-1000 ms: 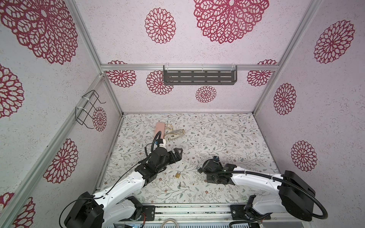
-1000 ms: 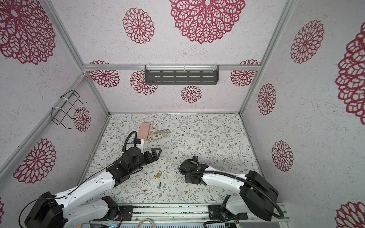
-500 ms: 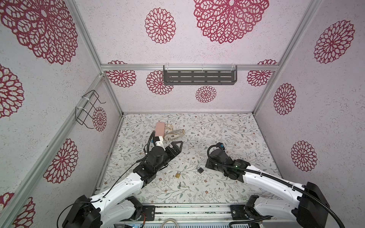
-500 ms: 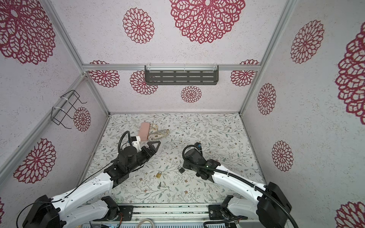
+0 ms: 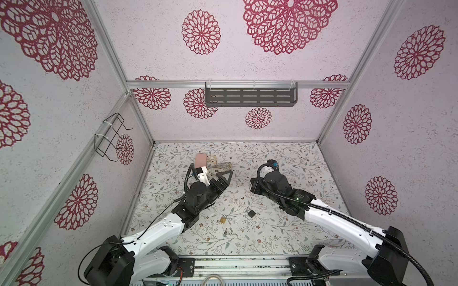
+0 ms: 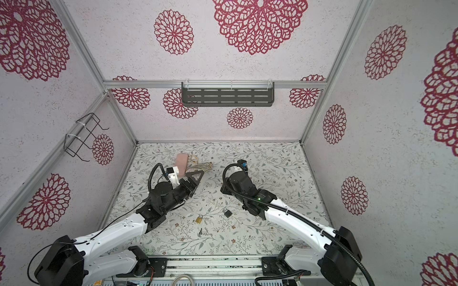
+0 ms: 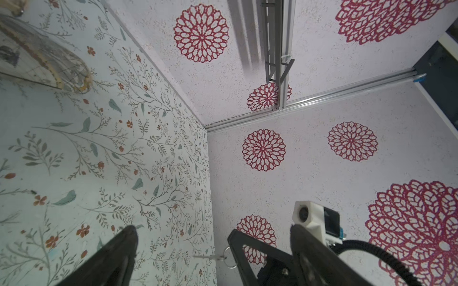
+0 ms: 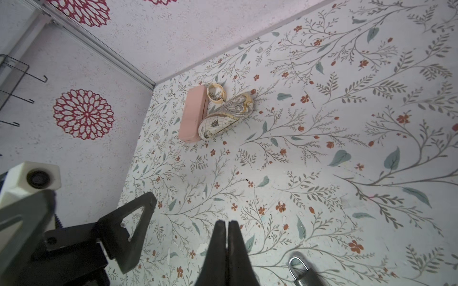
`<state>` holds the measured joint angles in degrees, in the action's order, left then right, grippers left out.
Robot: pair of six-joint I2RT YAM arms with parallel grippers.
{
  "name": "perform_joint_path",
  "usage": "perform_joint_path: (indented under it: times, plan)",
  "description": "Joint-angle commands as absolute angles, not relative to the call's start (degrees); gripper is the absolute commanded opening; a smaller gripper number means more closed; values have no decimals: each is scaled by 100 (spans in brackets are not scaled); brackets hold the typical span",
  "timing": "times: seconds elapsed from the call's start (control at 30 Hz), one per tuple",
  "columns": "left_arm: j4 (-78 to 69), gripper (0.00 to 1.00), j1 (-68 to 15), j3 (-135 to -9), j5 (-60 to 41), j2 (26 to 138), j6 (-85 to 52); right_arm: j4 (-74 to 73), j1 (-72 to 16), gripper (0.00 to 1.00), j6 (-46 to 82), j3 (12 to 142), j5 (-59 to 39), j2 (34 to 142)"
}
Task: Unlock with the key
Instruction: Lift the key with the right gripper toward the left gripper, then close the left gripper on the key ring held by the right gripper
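Left gripper (image 7: 182, 231) wide open above table (image 5: 285, 158), nothing between fingers (image 7: 119, 255); ringed key (image 7: 215, 257) at right gripper's fingertips. Brass padlock (image 5: 223, 219) lying on table; dark padlock (image 5: 250, 213) near its right. Right gripper (image 8: 226, 224) shut on the key, well above table.

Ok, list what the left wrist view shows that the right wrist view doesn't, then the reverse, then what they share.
Only the left wrist view: a small key on a ring held at the right gripper's fingertips; also the back-wall shelf. Only the right wrist view: a padlock on the floral floor, a pink case, the wire rack on the side wall. Both: the patterned pouch, that floor, and parts of both grippers, the left open, the right gripper shut.
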<state>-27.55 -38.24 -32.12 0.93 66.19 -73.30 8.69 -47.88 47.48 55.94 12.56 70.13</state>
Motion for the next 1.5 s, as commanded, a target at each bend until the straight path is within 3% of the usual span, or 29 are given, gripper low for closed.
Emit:
perform_joint_path:
  times: [0.0, 0.3, 0.57, 0.83, 0.9, 1.47]
  plan:
    - [-3362, 97, -3859, -3196, 118, 6636, -6026, 877, -4764, 0, 4571, 6022, 1213, 7094]
    - [-4242, 91, -3833, -2681, -677, 6564, -2952, 1185, -4764, 0, 4520, 6473, 898, 7213]
    - [-4068, 84, -3841, -2848, -1537, 6815, -1363, 1439, -4790, 0, 4304, 6734, 748, 7249]
    - [-4328, 69, -3866, -3172, -1772, 7368, -845, 1426, -4790, 0, 4228, 6796, 549, 7243]
    - [-4387, 62, -3884, -3292, -1902, 7523, -777, 1369, -4790, 0, 4221, 6777, 510, 7243]
    - [-4700, 34, -3990, -3568, -2251, 8147, -598, 1248, -4764, 0, 4253, 6654, 542, 7105]
